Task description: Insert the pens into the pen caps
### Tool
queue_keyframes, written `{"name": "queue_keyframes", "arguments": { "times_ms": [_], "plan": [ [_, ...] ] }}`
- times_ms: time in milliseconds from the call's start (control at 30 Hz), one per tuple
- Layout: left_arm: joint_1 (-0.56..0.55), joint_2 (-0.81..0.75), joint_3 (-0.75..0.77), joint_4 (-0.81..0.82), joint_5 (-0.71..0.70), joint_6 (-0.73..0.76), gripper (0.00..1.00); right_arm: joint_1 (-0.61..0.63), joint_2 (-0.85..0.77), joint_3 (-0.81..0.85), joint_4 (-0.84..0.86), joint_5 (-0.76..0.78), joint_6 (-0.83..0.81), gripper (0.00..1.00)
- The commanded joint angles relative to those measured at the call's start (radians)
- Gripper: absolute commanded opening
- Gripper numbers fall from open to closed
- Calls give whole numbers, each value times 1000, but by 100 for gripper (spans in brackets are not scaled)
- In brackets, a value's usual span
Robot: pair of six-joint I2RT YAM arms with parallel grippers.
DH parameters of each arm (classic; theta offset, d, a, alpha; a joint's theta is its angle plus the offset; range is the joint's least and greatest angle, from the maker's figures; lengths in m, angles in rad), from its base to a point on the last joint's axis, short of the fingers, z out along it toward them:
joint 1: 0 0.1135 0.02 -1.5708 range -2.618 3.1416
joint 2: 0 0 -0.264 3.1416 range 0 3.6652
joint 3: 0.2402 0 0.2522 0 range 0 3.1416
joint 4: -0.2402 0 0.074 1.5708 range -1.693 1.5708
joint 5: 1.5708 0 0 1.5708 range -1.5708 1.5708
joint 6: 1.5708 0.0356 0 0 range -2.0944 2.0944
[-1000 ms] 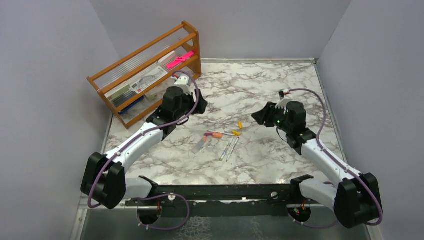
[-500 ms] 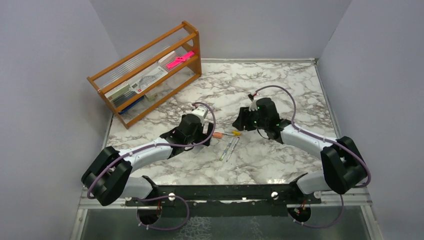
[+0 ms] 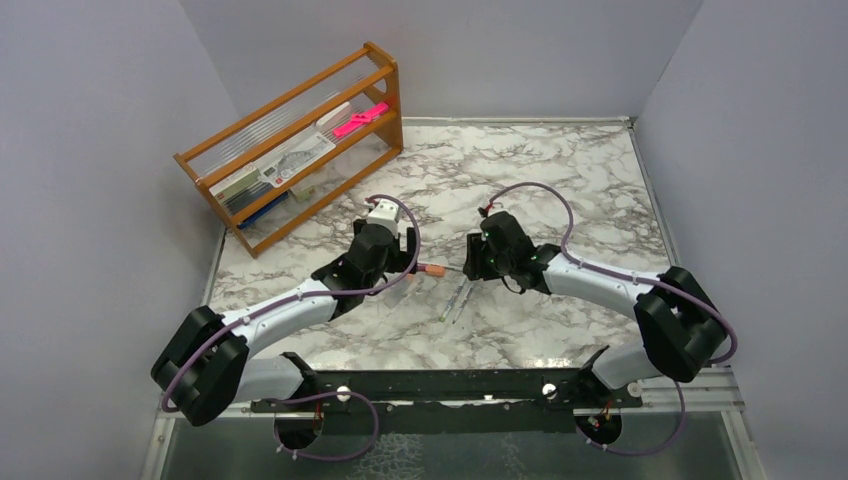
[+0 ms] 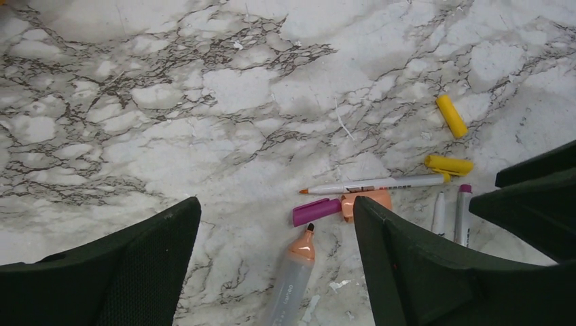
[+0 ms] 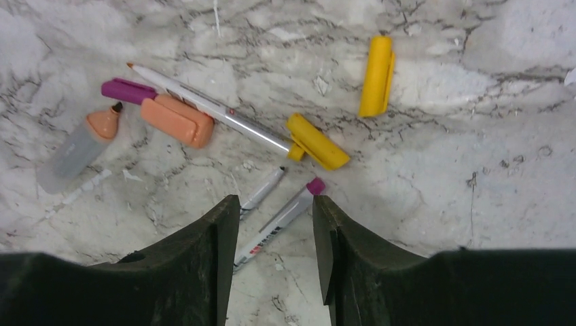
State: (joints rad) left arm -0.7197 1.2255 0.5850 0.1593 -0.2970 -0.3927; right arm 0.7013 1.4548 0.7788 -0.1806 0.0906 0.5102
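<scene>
From above, both arms bend over the pens [image 3: 455,298] scattered mid-tabletop [image 3: 560,180]. Left wrist: the left fingers [image 4: 407,272] gape empty over an orange-tipped highlighter [image 4: 292,272], likely light and slick, so grip mid-barrel. Right wrist: the right fingers [image 5: 204,265] stand parted astride a purple-tipped pen [image 5: 282,219], seemingly untouched. A yellow cap [image 5: 377,66] lies apart.

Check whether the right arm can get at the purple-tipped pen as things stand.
Probably yes: the purple-tipped pen lies uncovered between the spread right fingers, though another pen lies close beside it.
</scene>
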Motion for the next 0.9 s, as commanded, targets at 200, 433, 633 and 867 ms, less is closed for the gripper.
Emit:
{"name": "queue_keyframes", "arguments": {
  "times_ms": [200,433,633,867],
  "plan": [
    [-16,18,14,78,119,48,31,69,-84,-38,-72,105,175,39],
    [-114,85,39,54,236,37,60,-4,-130,21,-197,195,122,52],
    [-158,142,19,48,256,52,64,-156,-236,-22,-165,145,55,51],
    [-230,213,47,39,220,69,64,-161,-257,-33,-170,144,32,51]
  ]
}}
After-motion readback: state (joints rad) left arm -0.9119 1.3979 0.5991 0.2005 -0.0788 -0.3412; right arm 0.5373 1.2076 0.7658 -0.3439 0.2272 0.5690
